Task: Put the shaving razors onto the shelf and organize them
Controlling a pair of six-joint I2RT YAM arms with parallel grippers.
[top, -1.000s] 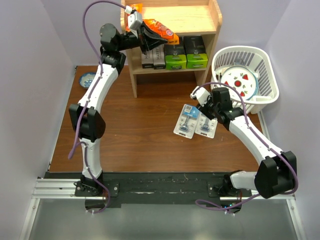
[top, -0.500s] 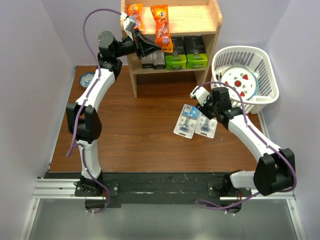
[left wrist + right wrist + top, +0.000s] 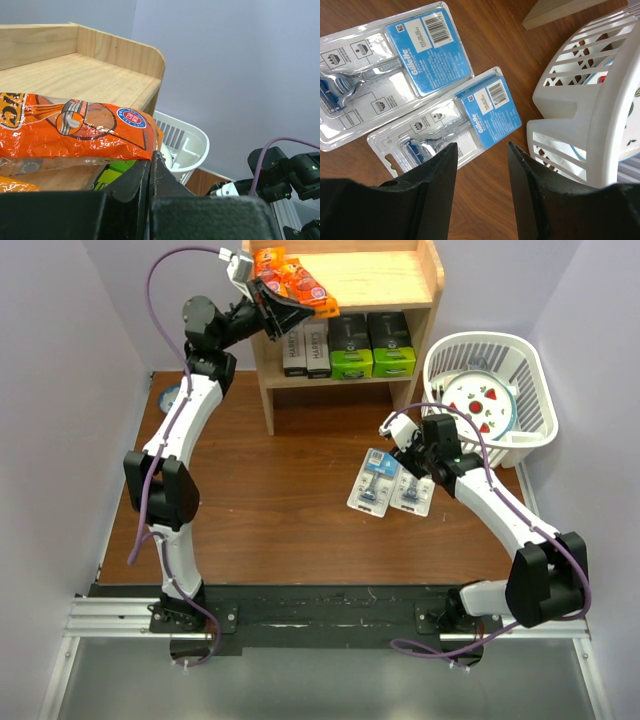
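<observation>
My left gripper [image 3: 290,306] is shut on an orange snack packet [image 3: 300,287] and holds it tilted over the top board of the wooden shelf [image 3: 385,278]. In the left wrist view the jaws [image 3: 150,156] pinch the packet's [image 3: 75,131] lower edge. The lower board holds two HARRY'S boxes [image 3: 300,346] and two black boxes with green ends [image 3: 352,346] [image 3: 392,343]. Two blister-card razors [image 3: 375,481] [image 3: 412,492] lie flat on the table. My right gripper [image 3: 405,457] hovers open and empty just above them; its wrist view shows both cards [image 3: 395,70] [image 3: 451,125] under the fingers [image 3: 482,155].
A second orange packet [image 3: 266,258] sits at the top board's left end. A white slatted basket [image 3: 530,365] holding a strawberry plate stands right of the shelf, close to my right gripper [image 3: 590,110]. A small blue dish [image 3: 172,397] lies at the far left.
My left gripper has carried the orange packet to the left over the top board, and the packet now lies tilted. The right arm and the blister cards have not moved.
</observation>
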